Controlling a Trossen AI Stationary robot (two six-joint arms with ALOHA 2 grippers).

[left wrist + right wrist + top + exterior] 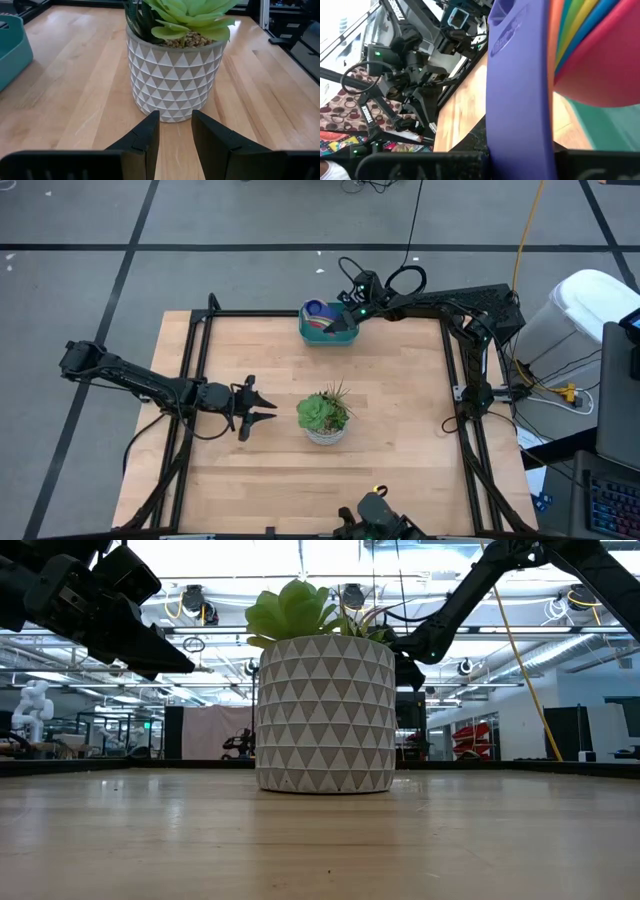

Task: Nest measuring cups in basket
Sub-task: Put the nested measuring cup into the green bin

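The teal basket (312,333) stands at the table's far edge. Nested measuring cups (320,311) sit inside it, a blue one showing from above. My right gripper (346,322) reaches over the basket's right part and is shut on the stack. The right wrist view shows a purple-blue handle (520,90), fanned orange, yellow, green and blue handles (572,25), and a red bowl (605,75) above the teal basket floor (615,130). My left gripper (270,408) hovers open at mid-table, left of the potted succulent (323,417), its fingers (145,142) pointing at the pot (172,75). My right gripper pinches the flat purple-blue handle (520,125) of the cup stack between its two fingers, with the other handles fanned beside it. The bowls are inside the basket. I cannot tell whether the stack rests on the basket floor or is lifted off it.
The white triangle-patterned pot (325,715) with the green succulent stands on the table's middle, between my left gripper and the near right area. Black frame rails (195,380) run along the table's left and right sides. Bare wood (400,430) lies right of the plant.
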